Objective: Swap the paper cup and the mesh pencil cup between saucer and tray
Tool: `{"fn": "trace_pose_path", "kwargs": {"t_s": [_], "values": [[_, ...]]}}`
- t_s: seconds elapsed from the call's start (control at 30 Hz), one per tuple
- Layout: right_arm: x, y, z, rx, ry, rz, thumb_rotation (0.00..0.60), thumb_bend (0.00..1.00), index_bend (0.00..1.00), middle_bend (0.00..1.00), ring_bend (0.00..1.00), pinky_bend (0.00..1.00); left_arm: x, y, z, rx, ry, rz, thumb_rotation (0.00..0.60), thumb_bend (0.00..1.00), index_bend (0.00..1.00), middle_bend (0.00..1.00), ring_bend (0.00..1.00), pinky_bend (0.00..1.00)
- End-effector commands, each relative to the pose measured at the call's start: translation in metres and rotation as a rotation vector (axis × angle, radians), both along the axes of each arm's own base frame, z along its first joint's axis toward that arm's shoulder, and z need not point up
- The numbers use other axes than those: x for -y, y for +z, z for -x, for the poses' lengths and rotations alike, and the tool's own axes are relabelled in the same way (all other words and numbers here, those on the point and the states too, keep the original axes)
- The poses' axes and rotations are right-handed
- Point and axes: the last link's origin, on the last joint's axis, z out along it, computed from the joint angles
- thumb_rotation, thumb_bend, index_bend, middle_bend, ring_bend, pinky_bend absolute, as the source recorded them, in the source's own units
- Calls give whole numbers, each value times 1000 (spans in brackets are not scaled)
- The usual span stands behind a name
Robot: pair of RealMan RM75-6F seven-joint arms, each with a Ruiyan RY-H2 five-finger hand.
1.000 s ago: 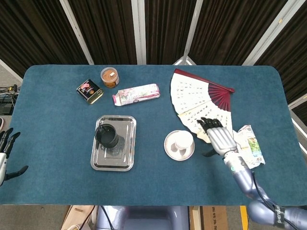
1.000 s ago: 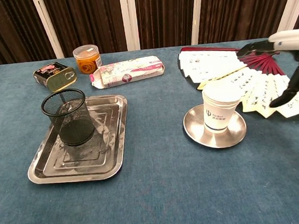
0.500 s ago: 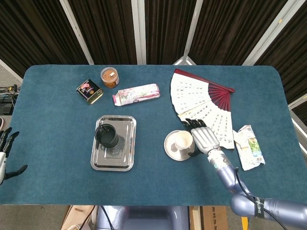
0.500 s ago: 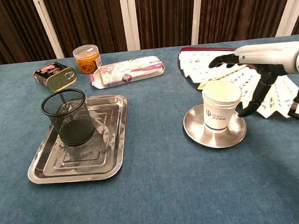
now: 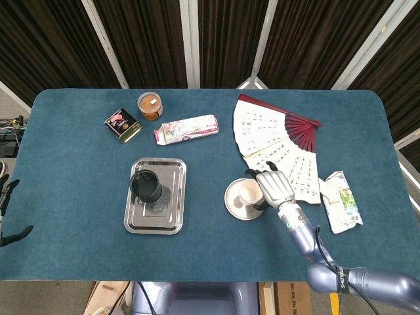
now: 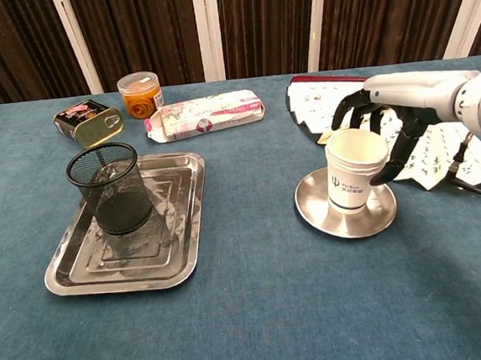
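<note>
Dark curtains hang behind a table [image 5: 65, 131] covered in blue cloth, on which nothing of the swap looks done yet. The paper cup [image 6: 355, 170] stands upright on the round steel saucer [image 6: 317, 209], right of centre, and the black mesh pencil cup [image 6: 113, 188] stands upright in the rectangular steel tray [image 6: 186, 235], well apart to the left. Both moves are left to make: each cup must be lifted out, and one set aside so the other can take its place.

The right hand [image 6: 392, 125] reaches in from the right side and arches over and around the paper cup's far side. Its fingers [image 6: 391, 163] are spread and curved down past the cup's rim, very near the wall; the chest view shows a sliver of gap at the thumb side, so I judge it not yet closed on the cup and holding nothing. In the head view the hand sits just beside the cup, partly over the saucer's edge.

The left hand [image 5: 6, 213] is barely visible at the table's left edge, fingers apart, holding nothing, far from the tray.

Behind the right hand lies an open paper fan [image 5: 275, 134], close enough that the fingers could brush it on the lift.
</note>
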Motion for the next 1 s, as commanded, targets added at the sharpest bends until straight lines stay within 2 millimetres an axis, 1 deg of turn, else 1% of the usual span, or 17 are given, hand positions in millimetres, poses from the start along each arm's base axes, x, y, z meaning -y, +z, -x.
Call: {"fn": "trace_pose_path", "kwargs": {"t_s": [0.03,0.1,0.37,0.53,0.67,0.87,1.0], "values": [[2,1,-1,4,21,34,600,46,341,435,476,208,0,0,0,-1,1,0,600,119,109,0,0,87],[3,1,-3,22,29,50,600,46,361,441,484,224,1,0,0,-1,3,-1,600,119,109,0,0,87],[8,1,-12,49,47,53,600,46,422,458,498,225,1,1,1,4,11,-3,600,119,110,0,0,86],[12,-3,-13,56,37,51,600,46,443,465,506,225,1,4,2,9,17,-13,600,119,113,0,0,86],[13,-7,-17,94,22,43,600,46,444,465,507,225,1,5,2,11,20,-19,600,119,115,0,0,87],[29,-12,-37,202,33,63,600,46,444,465,507,225,1,5,3,11,24,-17,600,119,115,0,0,87],[43,-13,-59,306,43,91,600,46,444,465,506,225,-1,9,6,14,40,-33,600,119,115,0,0,87]]}}
